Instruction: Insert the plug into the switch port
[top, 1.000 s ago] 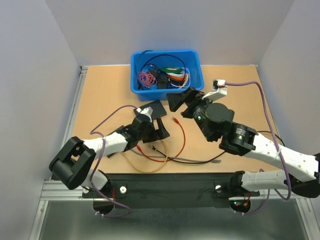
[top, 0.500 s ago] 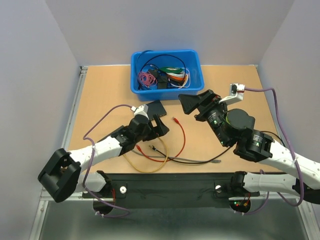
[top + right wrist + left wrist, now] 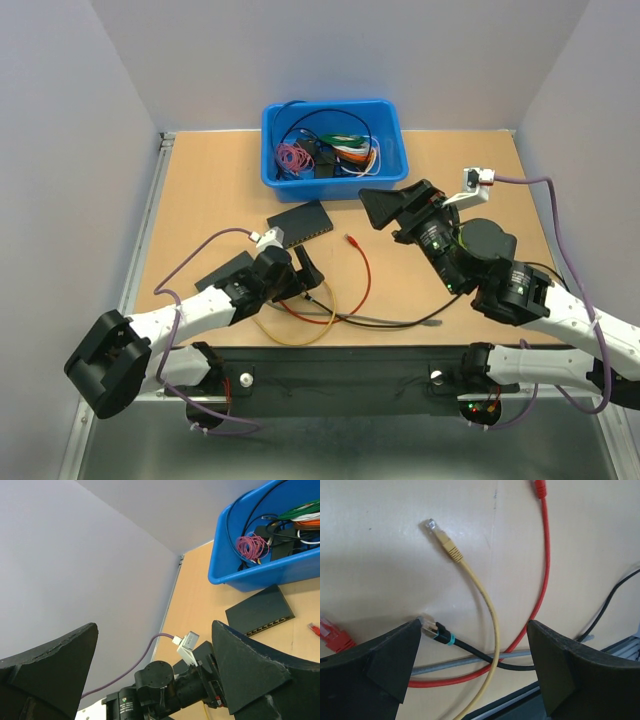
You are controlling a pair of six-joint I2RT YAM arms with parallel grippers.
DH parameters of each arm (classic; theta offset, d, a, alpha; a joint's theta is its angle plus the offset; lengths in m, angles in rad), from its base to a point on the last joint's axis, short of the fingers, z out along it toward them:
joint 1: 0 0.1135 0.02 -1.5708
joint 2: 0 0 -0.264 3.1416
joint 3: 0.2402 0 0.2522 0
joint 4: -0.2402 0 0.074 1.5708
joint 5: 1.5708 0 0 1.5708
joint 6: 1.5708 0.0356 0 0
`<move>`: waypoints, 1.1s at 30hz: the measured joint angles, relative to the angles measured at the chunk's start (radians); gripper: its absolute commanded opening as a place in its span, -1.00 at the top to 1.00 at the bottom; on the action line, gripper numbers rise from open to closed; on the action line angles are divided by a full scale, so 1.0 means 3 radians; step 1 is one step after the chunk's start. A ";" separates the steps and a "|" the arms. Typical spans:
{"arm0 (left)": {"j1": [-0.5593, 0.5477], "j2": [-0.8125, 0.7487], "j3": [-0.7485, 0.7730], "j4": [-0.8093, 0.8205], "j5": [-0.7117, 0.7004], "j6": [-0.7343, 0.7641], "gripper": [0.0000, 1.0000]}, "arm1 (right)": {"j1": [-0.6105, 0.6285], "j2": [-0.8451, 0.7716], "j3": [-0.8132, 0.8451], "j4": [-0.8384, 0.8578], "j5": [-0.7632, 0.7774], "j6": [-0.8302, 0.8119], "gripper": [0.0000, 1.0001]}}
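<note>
Barely started, by the look of it: left gripper spread wide and empty over the black cable's plug, near the yellow plug and red cable; right gripper equally wide and empty, raised near the blue bin; no plug seated in the network switch, lying flat between bin and cables. Left to do: gripping a plug, carrying it to the switch, pushing it home. Hard to make out the port row from above, no telling the intended plug, and a red plug cut off at the left wrist view's edge.
</note>
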 measured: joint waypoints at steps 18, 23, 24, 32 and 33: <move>-0.0111 0.0186 -0.0117 0.0062 0.0019 -0.0130 -0.97 | 0.0000 0.0038 -0.0011 -0.0014 -0.0015 0.0112 -1.00; -0.0126 0.0267 -0.0121 0.0126 0.0025 -0.0148 -0.97 | 0.0000 -0.0015 -0.0048 -0.0009 0.0057 0.0111 -1.00; -0.0125 0.0272 -0.0122 0.0142 0.0027 -0.0154 -0.97 | 0.0000 -0.0025 -0.0061 -0.0009 0.0075 0.0112 -1.00; -0.0126 0.0345 -0.0123 0.0256 0.0022 -0.0175 -0.82 | 0.0000 -0.0103 -0.0348 -0.0004 0.0375 0.0053 -1.00; -0.0126 0.0357 -0.0123 0.0272 0.0018 -0.0178 -0.78 | 0.0000 -0.0134 -0.0399 -0.0008 0.0409 0.0041 -1.00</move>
